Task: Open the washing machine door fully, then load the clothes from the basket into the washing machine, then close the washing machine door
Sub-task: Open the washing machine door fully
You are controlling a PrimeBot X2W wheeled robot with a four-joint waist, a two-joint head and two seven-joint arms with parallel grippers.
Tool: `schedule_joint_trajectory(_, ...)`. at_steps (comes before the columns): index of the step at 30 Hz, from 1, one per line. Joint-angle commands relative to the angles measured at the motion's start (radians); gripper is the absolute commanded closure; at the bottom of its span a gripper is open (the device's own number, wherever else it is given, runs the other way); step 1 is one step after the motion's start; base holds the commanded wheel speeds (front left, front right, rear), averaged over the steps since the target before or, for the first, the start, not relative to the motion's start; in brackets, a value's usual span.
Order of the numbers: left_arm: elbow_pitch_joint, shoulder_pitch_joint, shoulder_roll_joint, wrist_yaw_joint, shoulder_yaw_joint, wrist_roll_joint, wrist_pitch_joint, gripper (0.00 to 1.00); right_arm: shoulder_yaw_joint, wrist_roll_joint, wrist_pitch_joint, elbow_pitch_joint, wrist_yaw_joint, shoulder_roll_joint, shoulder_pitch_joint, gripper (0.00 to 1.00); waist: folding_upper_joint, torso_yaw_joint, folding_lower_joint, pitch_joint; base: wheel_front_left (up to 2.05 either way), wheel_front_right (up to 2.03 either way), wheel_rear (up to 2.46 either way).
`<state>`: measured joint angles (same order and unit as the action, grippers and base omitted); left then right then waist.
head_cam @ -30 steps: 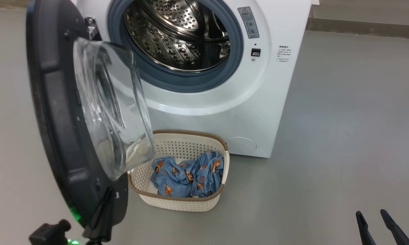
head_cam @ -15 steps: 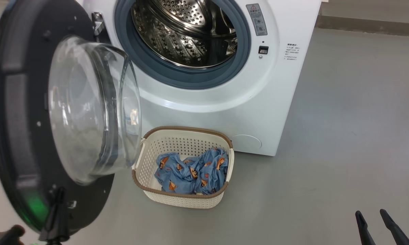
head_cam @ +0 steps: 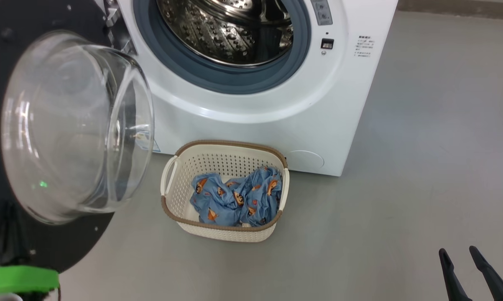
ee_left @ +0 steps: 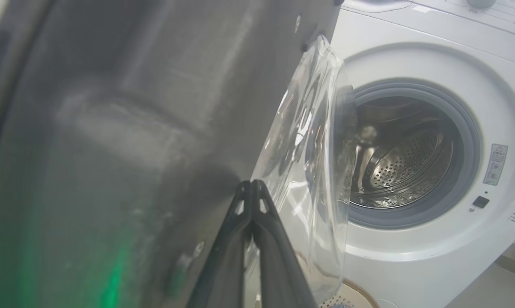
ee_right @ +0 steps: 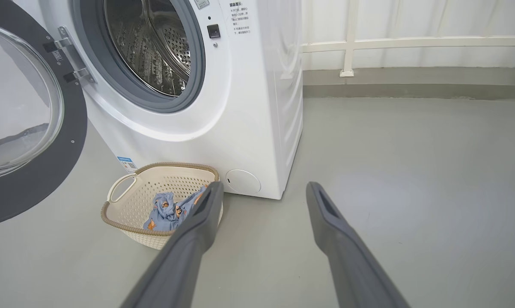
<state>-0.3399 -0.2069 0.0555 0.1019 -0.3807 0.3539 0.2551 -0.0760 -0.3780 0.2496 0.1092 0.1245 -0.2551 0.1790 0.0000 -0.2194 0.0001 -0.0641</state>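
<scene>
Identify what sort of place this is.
Likely a laundry or utility area, possibly a balcony: a white front-loading washing machine stands on bare grey floor, a basket of clothes sits before it, and a white railing runs behind.

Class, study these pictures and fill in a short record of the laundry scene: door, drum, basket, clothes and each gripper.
Door: washing machine door swung wide open, hinged at the head view's left
Drum: steel drum of the washing machine, no laundry seen inside
Basket: basket on the grey floor, in front of the machine
Clothes: blue printed clothes bunched in the basket, not yet loaded
Left gripper: left gripper shut, holding nothing, tips near the door's inner face
Right gripper: right gripper open, empty, over the floor
</scene>
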Motion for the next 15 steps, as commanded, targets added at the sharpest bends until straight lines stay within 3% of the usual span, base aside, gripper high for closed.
schedule_joint_trajectory(1,0.005,-0.049,0.053,-0.009,-0.056,-0.015,0.007,1.0,0.017,0.006,0.012,-0.024,0.006,-0.031,-0.028,0.0,0.0,-0.002,-0.0001,-0.01,0.0,0.0,0.0)
schedule_joint_trajectory(15,-0.106,-0.152,0.115,-0.018,-0.187,-0.11,0.007,1.0,0.024,0.003,0.012,-0.027,0.006,-0.043,-0.048,0.0,0.0,-0.003,-0.0001,-0.041,0.0,0.0,0.0)
